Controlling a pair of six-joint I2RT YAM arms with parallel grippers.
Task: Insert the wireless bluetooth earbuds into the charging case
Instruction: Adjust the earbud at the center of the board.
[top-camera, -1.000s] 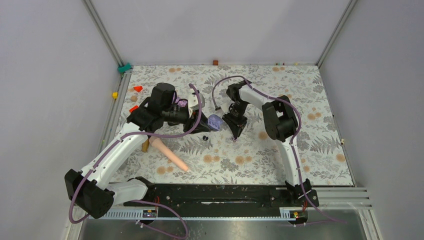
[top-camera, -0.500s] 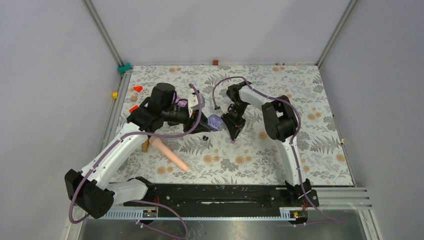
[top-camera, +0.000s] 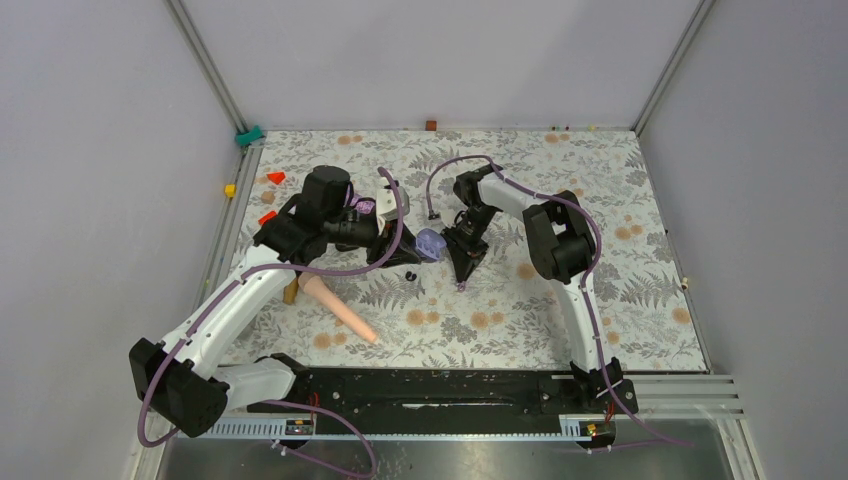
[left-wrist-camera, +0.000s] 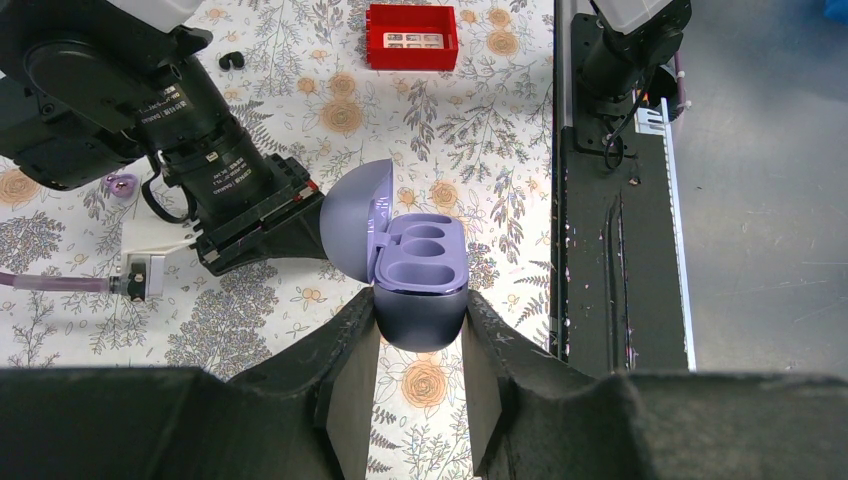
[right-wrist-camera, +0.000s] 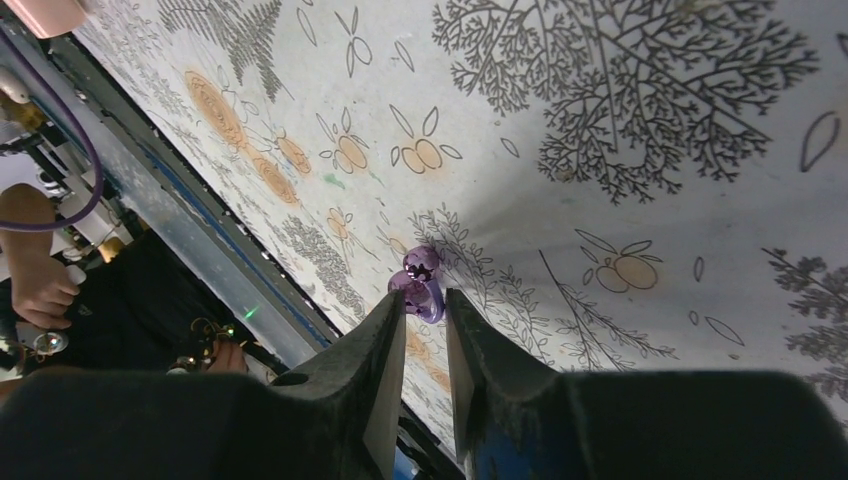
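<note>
Purple case (left-wrist-camera: 425, 258), lid open, wells empty, gripped by left end effector (left-wrist-camera: 418, 305); right end effector (right-wrist-camera: 422, 300) pinches purple earbud (right-wrist-camera: 419, 280).

We look steeply down from above and behind the arm bases, taking in the whole floral table (top-camera: 620, 210). Our left wrist view sits close over the open charging case (left-wrist-camera: 420, 290), facing the right arm (left-wrist-camera: 130, 110). Our right wrist view hangs nearer the table, over a purple earbud (right-wrist-camera: 420, 285), and both spots show mid-table from above.
</note>
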